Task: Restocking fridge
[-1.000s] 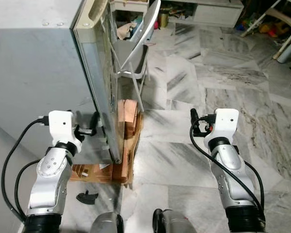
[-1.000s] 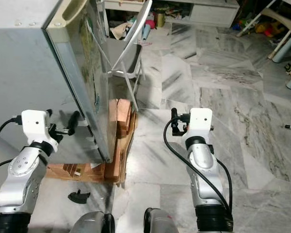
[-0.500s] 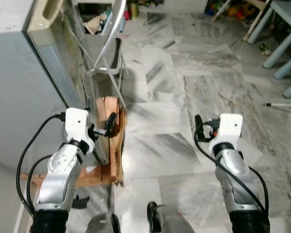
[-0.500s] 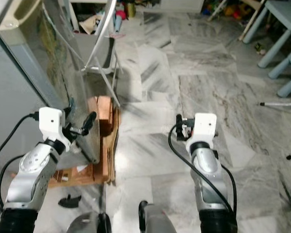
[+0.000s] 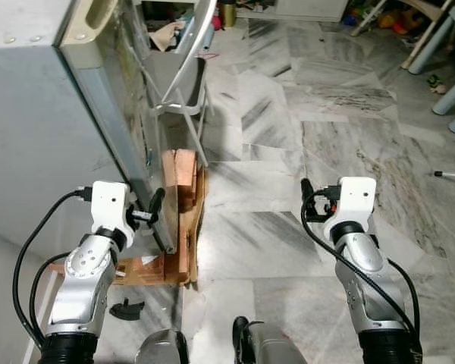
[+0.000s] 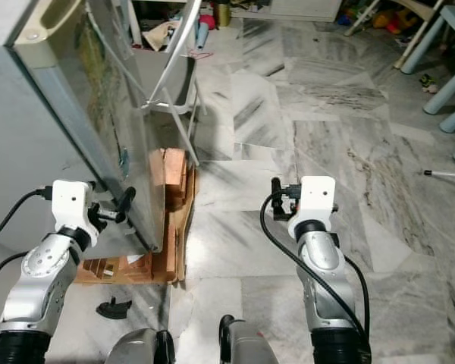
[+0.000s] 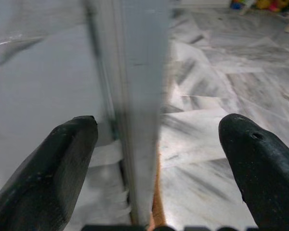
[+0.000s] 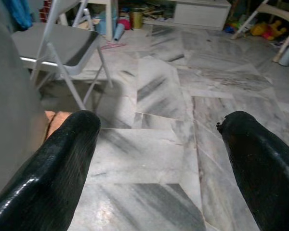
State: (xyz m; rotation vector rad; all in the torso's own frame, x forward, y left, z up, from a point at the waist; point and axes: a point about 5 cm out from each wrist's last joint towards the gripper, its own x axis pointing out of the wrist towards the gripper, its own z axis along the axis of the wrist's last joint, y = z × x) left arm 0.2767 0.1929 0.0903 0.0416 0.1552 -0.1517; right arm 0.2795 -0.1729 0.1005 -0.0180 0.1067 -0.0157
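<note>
The grey fridge (image 5: 38, 114) stands at my left, its door edge (image 5: 114, 129) running down toward the floor. My left gripper (image 5: 153, 208) is low at that edge. In the left wrist view the gripper (image 7: 159, 139) is open, and the door edge (image 7: 135, 96) lies between its two spread fingers without visible contact. My right gripper (image 5: 307, 199) is held out over the marble floor, well right of the fridge. It is open (image 8: 159, 130) with nothing between its fingers.
Wooden blocks and a pallet (image 5: 183, 182) sit under the fridge's front corner. A grey folding chair (image 5: 178, 76) stands just behind the door. A small black piece (image 5: 127, 308) lies on the floor by my left foot. Pale blue furniture legs (image 5: 447, 68) are far right.
The whole view has swung and shifted. My left gripper, half a second ago past the door edge by the wooden blocks, now sits at the door's lower edge. The right arm keeps its pose.
</note>
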